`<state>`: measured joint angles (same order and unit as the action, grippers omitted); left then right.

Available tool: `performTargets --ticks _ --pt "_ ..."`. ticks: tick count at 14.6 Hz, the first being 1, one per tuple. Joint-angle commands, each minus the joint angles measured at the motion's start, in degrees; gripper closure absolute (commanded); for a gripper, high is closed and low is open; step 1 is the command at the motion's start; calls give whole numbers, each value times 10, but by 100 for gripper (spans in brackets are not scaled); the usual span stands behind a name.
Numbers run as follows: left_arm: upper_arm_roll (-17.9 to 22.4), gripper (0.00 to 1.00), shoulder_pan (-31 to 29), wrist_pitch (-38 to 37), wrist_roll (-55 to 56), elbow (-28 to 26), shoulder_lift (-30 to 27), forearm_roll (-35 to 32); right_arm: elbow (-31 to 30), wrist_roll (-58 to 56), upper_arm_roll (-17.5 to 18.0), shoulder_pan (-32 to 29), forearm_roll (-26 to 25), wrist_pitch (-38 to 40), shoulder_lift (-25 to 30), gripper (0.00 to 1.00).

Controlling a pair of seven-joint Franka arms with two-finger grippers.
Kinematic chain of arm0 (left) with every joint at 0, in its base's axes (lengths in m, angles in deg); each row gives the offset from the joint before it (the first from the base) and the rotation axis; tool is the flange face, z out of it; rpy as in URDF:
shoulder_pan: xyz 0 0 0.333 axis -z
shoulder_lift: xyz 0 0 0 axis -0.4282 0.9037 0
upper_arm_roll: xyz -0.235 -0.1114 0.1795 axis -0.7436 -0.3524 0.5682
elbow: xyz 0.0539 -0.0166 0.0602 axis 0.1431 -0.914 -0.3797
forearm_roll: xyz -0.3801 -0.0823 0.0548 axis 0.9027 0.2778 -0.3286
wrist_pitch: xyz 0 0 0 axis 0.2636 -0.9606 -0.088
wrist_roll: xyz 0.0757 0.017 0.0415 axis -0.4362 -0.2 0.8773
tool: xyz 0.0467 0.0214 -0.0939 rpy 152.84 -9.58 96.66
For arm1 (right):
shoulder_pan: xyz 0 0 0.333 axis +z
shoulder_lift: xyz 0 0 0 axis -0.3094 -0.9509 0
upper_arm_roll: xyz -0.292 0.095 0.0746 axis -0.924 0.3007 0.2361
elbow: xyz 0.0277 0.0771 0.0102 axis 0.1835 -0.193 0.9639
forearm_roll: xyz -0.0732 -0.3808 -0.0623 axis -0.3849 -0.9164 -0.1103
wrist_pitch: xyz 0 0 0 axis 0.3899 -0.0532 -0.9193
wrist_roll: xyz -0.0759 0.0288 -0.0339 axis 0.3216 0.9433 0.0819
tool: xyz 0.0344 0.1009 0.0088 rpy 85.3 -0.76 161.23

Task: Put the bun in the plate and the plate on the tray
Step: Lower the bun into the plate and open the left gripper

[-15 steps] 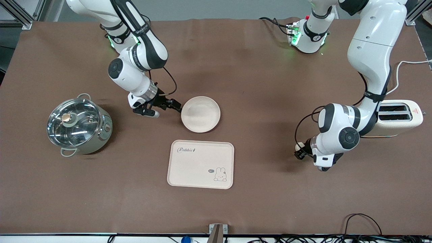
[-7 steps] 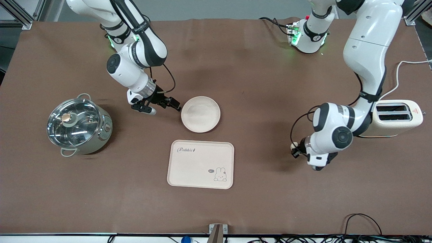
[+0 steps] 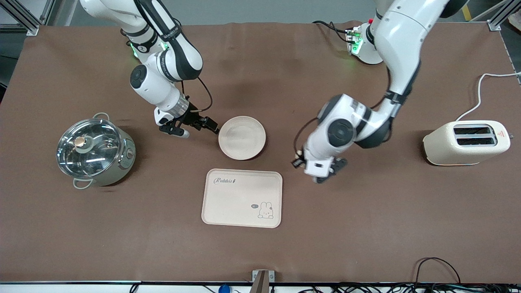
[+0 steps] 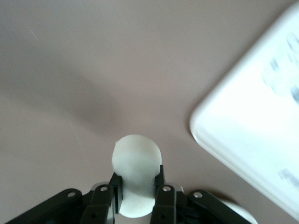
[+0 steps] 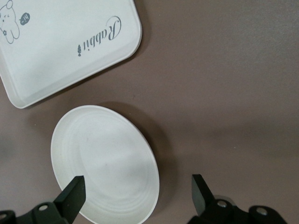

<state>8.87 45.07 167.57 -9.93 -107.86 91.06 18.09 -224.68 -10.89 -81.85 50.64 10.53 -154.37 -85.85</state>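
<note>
Mid-bench, the tray [image 3: 241,198] lies nearer the front camera's edge than the plate [image 3: 242,137]. The right gripper [image 3: 198,127] waits beside the plate's rim toward the right arm's end, fingers [image 5: 72,195] spread wide. The left gripper [image 4: 138,186] pinches the bun [image 4: 137,172] over bare bench near the tray's corner.

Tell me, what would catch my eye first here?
Probably the left tool, shut on a small pale bun over bare table between the round plate and the toaster. The right tool waits open beside the plate, with the rabbit tray nearer the camera and a shiny pot at the right arm's end.
</note>
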Motion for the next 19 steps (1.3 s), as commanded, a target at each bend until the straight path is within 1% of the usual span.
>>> performTargets --ticks 1,3,4,6,8,9,10,11,14,15,16,17,19 --pt "3 70 57 3 64 54 47 11 -10 -16 -2 8 20 -28 -10 0" --pt "3 68 92 29 118 83 76 10 -6 -16 -1 16 21 -34 -23 0" --pt "3 68 101 51 131 89 88 11 -2 -16 -1 20 21 -34 -30 0" --pt "3 67 122 101 153 89 105 11 5 -15 -1 32 22 -54 -48 0" --pt "3 62 135 131 179 90 119 11 11 -14 -1 52 23 -83 -74 0" --pt "4 55 139 144 188 90 123 10 15 -14 0 61 28 -91 -85 0" --pt "4 36 140 149 190 89 126 9 23 -14 0 70 43 -92 -95 0" --pt "5 0 144 150 188 89 126 5 32 -14 0 81 56 -92 -104 0" --pt "8 0 145 143 188 90 111 3 50 -15 0 93 59 -97 -131 1" --pt "8 0 141 140 189 90 100 3 54 -15 0 96 59 -102 -138 9" --pt "9 0 137 130 188 90 86 3 58 -15 0 100 59 -104 -141 25" --pt "14 0 126 108 184 91 72 2 59 -15 0 101 59 -104 -141 45" --pt "21 0 92 48 164 99 41 -17 59 -14 0 100 59 -104 -141 78"
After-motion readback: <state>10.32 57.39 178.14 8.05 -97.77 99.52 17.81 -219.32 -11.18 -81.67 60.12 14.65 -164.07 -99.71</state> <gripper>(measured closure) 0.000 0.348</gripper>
